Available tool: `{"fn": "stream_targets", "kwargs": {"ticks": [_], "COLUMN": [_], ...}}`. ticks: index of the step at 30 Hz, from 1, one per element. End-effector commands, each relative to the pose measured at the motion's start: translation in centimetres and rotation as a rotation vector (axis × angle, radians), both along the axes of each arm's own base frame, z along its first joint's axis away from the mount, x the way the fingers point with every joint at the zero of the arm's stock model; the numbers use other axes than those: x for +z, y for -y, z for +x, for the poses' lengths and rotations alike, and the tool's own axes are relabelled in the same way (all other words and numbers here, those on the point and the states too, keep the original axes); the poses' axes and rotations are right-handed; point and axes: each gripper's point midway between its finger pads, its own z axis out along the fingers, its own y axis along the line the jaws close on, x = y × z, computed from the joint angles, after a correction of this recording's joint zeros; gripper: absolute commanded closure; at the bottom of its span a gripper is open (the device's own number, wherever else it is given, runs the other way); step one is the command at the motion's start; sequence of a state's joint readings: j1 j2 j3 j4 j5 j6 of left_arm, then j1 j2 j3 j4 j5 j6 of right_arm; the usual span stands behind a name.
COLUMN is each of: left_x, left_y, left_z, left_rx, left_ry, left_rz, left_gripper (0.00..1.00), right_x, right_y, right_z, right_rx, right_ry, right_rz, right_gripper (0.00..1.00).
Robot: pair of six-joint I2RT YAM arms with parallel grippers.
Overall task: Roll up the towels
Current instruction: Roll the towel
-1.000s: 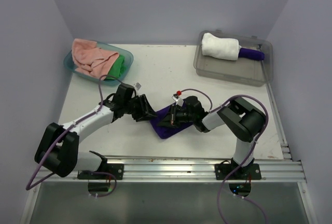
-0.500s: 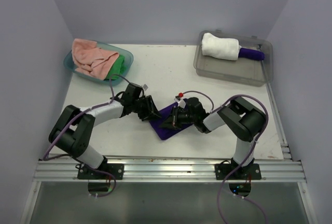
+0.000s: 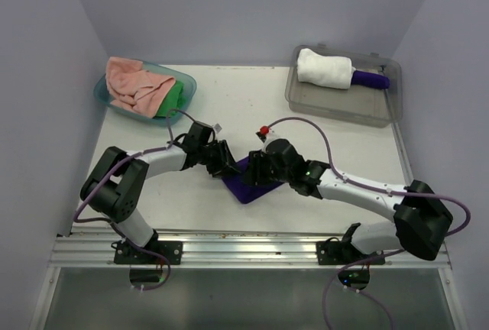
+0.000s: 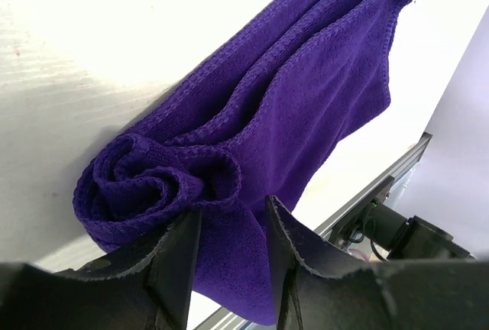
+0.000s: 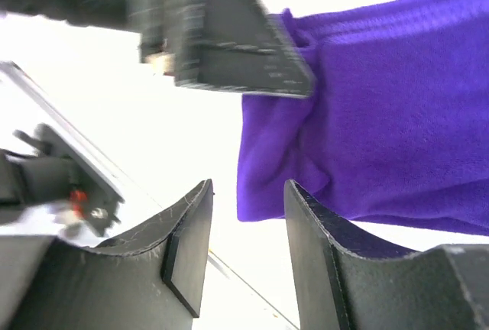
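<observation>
White table (image 3: 252, 108): purple towel (image 3: 245, 190), tub (image 3: 191, 85), tray (image 3: 336, 103)

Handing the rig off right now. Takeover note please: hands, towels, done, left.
Left hand: partly closed, at the coiled end of the purple towel, mid-table.
Right hand: open, holding nothing, hovering at that towel's edge.
Towels: purple is partly rolled, with one end coiled and the rest in flat folds. The white towel is rolled and in the grey tray. The pink towel and green towel are bunched in the teal tub.
Done: white.
Left: finish purple, then roll pink and green.
</observation>
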State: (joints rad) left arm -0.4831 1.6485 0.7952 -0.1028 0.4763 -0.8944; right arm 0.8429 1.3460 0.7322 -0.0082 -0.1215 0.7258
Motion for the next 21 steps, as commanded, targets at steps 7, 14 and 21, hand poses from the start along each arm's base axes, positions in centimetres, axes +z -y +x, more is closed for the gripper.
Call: {"fn": "stream_targets", "kwargs": {"ticks": [7,14,21], "left_x": [-1.4,-1.5,-1.1], "left_y": [0.3,0.3,0.5], "left_z": [0.4,0.2,0.5], "left_rx": [-0.026,-0.028,-0.030], "left_ry": [0.016,0.010,0.013], "left_rz": [0.032,0.035,0.029], "left_gripper": [0.57,0.57,0.57], "right_x": [0.0,-2.0,-5.7], "right_y": [-1.9,-4.1,-2.0], "right_z": [-2.4,-1.6,0.1], "right_rx": [0.213,0.257,0.216], "right_ry": [0.356,0.396,0.435], "right_rz": [-0.457,-0.526,-0.705], "right_gripper": [0.58,0.60,0.57]}}
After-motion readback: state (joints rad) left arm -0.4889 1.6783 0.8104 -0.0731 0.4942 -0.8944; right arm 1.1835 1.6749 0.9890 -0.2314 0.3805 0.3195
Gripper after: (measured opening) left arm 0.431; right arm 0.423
